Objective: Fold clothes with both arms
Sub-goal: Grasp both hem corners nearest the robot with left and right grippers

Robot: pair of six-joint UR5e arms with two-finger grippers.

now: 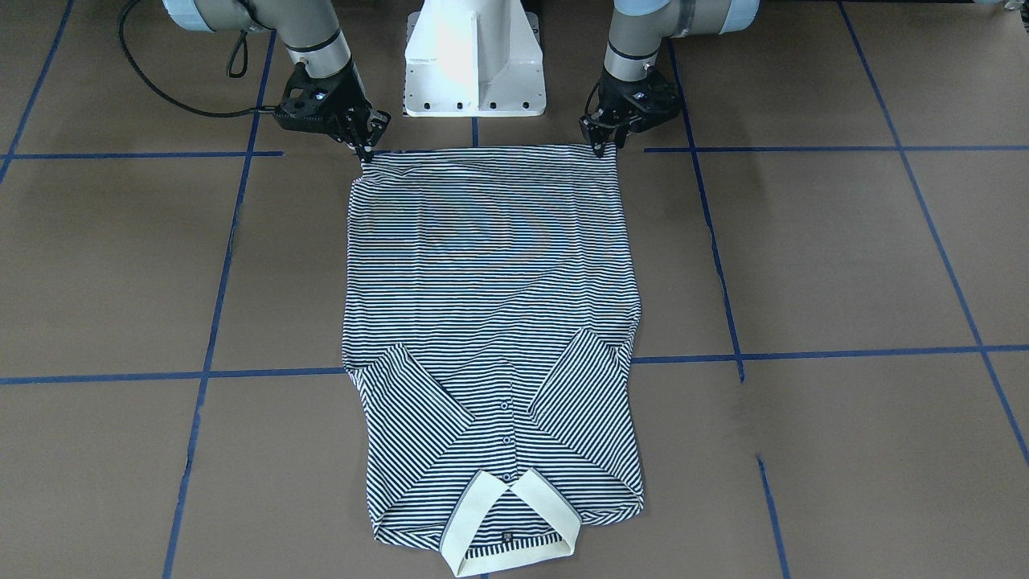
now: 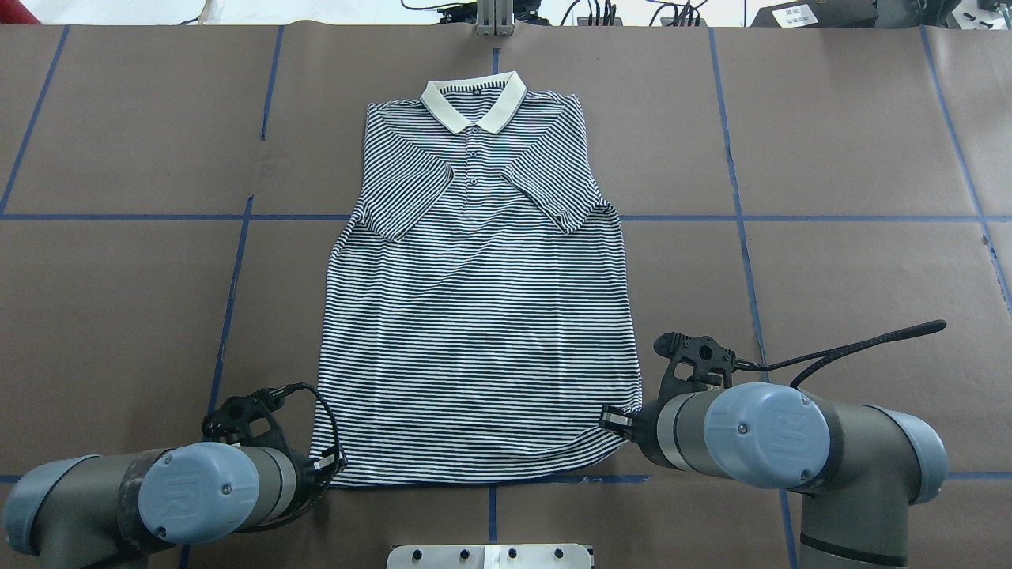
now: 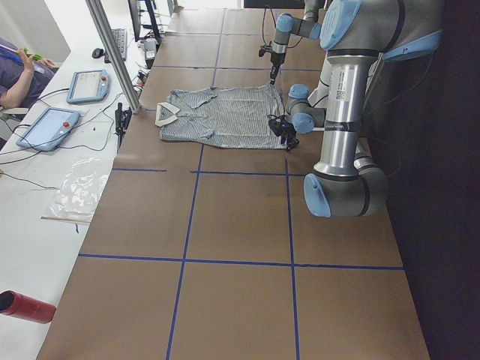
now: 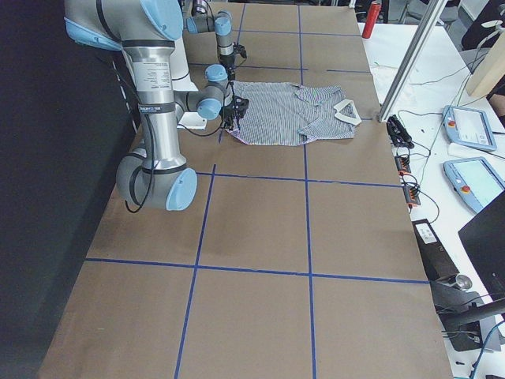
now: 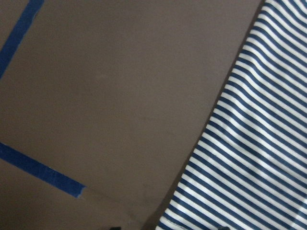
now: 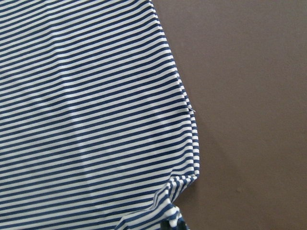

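Striped polo shirt [image 1: 490, 273] flat on worktop [image 1: 804, 257], front up, sleeves [image 1: 418, 402] folded inward, collar [image 1: 514, 515] at end far from both end effectors. Right end effector [image 1: 366, 149] at hem corner, clamped on bunched fabric. Left end effector [image 1: 601, 146] at other hem corner; fingers apart.

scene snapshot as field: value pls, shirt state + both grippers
garment: navy-and-white striped short-sleeved polo shirt, flat, front up
orientation: cream collar far from robot, hem near the base
sleeves: both sleeves folded in over the chest
surface: brown table with blue tape lines
left gripper: at the hem corner on its side, looks open around it
right gripper: at the other hem corner, looks shut on bunched cloth
fold status: bottom-up fold not yet done
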